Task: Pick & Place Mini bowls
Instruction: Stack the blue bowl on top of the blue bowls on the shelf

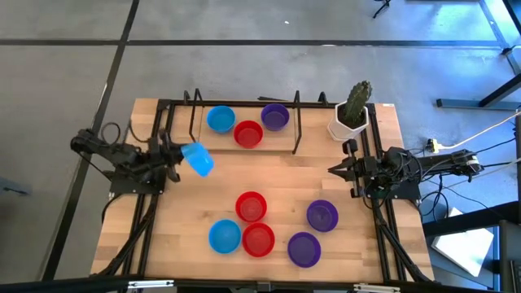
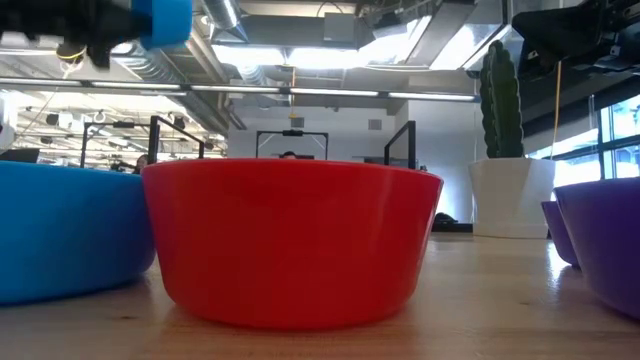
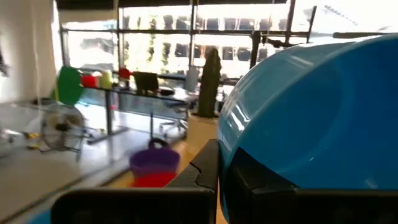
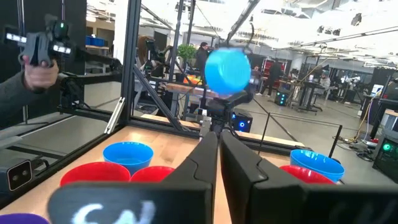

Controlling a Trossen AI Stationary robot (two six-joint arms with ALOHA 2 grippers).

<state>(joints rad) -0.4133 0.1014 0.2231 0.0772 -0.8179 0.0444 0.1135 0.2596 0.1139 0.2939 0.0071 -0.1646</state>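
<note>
L gripper (image 1: 181,156) clamped on a tilted blue mini bowl (image 1: 198,159), held up off the table (image 1: 187,203) just in front of the rack w/ 3 bowls, while R gripper (image 1: 335,169), fingers closed & empty, waits near the cactus pot (image 1: 352,122).

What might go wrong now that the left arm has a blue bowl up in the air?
1. The left gripper seems to pinch the blue bowl only by its rim, tilted above the table; it might slip and fall.
2. Three bowls already sit close together at the far side, so setting this one down may knock them.
</note>
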